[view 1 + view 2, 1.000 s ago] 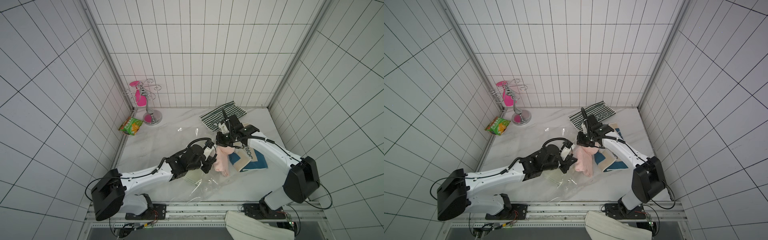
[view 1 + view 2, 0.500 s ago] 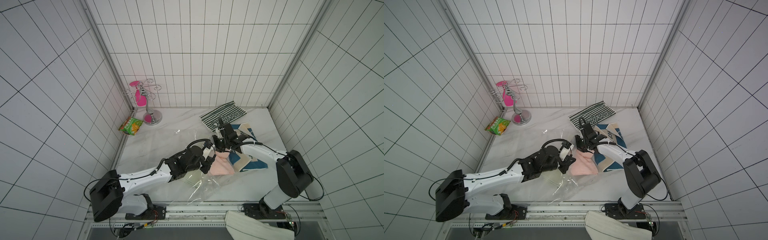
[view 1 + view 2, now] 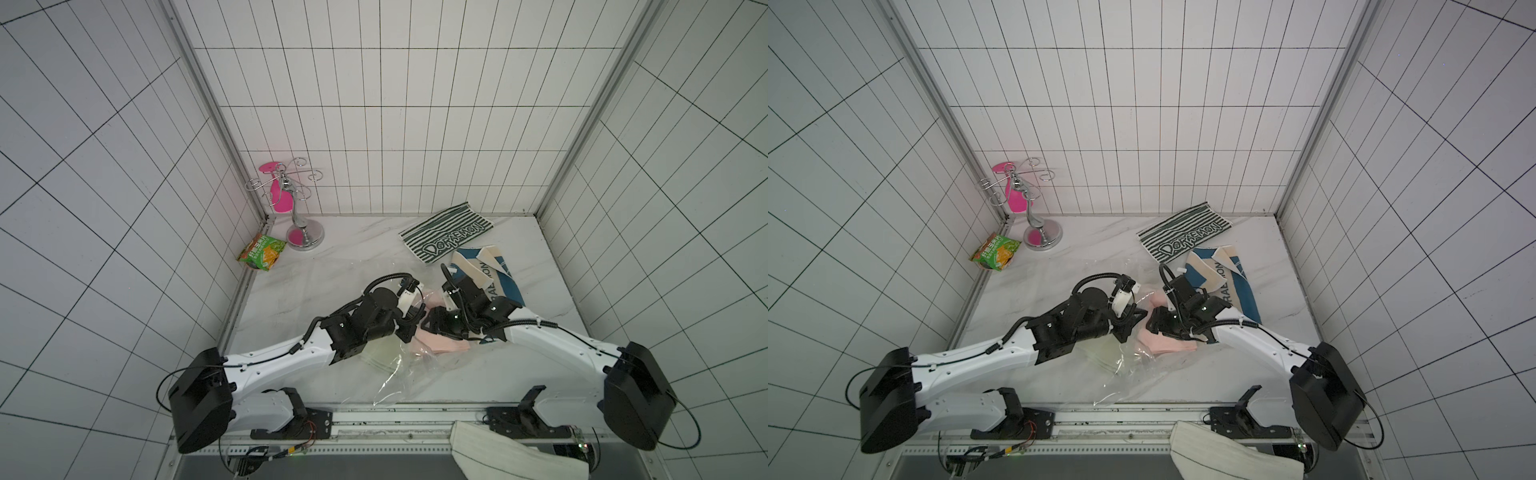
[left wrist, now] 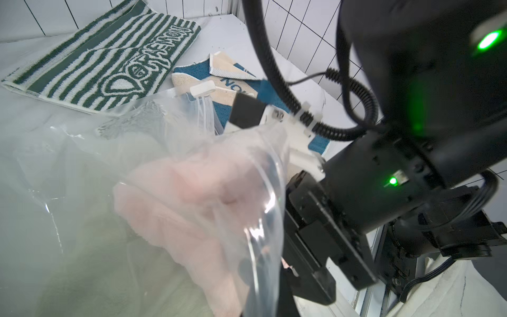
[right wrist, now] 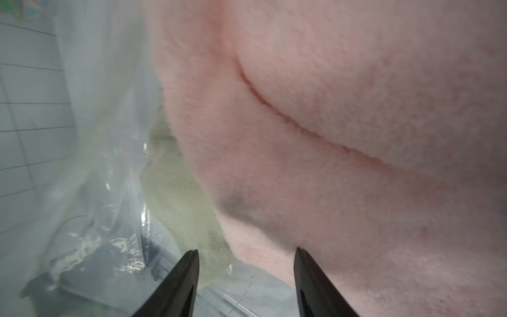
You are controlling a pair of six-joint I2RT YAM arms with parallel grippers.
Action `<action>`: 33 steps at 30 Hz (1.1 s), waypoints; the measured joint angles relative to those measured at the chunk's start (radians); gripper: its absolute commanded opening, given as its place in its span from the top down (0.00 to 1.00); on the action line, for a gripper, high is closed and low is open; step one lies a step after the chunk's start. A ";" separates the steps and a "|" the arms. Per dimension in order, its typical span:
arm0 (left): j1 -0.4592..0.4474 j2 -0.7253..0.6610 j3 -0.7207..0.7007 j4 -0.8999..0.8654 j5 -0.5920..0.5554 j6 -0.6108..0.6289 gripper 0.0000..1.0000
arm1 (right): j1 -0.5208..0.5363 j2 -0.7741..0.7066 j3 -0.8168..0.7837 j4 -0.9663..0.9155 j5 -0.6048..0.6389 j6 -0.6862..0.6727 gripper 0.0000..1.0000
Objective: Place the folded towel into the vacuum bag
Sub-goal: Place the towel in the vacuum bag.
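Stuffing stage: left gripper (image 3: 409, 332) is pinched shut on the vacuum bag (image 3: 395, 374) lip. Right gripper (image 5: 246, 249) has its 2 fingers (image 5: 178, 280) apart beside the pink towel (image 3: 444, 345). Next, I'd guess, shove it deeper.

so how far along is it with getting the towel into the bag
Done: a pale green towel lies inside the vacuum bag. In hand: the left gripper, shut on the bag's edge, holds the mouth up; the pink towel sits in the opening, the right gripper open at it. Left: part of the pink towel seems to stick out, so it likely needs pushing deeper.
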State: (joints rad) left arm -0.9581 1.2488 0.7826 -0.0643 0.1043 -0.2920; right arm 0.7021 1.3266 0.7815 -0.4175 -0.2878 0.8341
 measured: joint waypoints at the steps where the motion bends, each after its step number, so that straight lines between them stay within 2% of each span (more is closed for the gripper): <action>1: 0.000 0.003 -0.002 0.001 0.002 -0.001 1.00 | 0.000 0.022 -0.019 0.010 0.021 0.003 0.41; 4: 0.000 0.010 -0.006 0.002 0.007 -0.005 1.00 | 0.003 0.107 -0.040 0.061 0.055 0.011 0.41; 6: 0.000 0.013 -0.006 0.002 0.010 -0.004 1.00 | 0.014 0.159 -0.039 0.093 0.072 0.015 0.45; 8: 0.000 0.018 -0.006 0.002 0.010 -0.004 1.00 | 0.026 0.180 -0.027 0.110 0.092 0.019 0.60; 10: 0.000 0.025 -0.006 0.002 0.011 -0.004 1.00 | 0.031 0.200 -0.020 0.123 0.104 0.023 0.84; 11: 0.001 0.029 -0.006 0.002 0.013 -0.003 1.00 | 0.031 0.206 -0.020 0.126 0.108 0.023 0.92; 13: 0.003 0.033 -0.006 0.002 0.016 -0.003 1.00 | 0.031 0.206 -0.021 0.131 0.107 0.023 0.98; 16: 0.004 0.037 -0.006 0.004 0.023 -0.003 1.00 | 0.028 0.173 -0.022 0.122 0.065 0.014 1.00; 23: 0.004 0.043 -0.005 0.001 0.032 0.005 1.00 | 0.011 0.009 0.023 0.117 -0.154 0.044 1.00; 27: 0.006 0.040 -0.003 -0.002 0.026 0.005 1.00 | 0.011 0.003 0.040 0.193 -0.263 0.124 1.00; 33: 0.021 -0.004 -0.002 -0.060 -0.003 0.022 1.00 | 0.027 0.049 0.039 0.269 -0.317 0.179 1.00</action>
State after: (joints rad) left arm -0.9375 1.2446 0.7807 -0.1238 0.1013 -0.2703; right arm 0.7296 1.3758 0.8204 -0.1490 -0.6044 1.0134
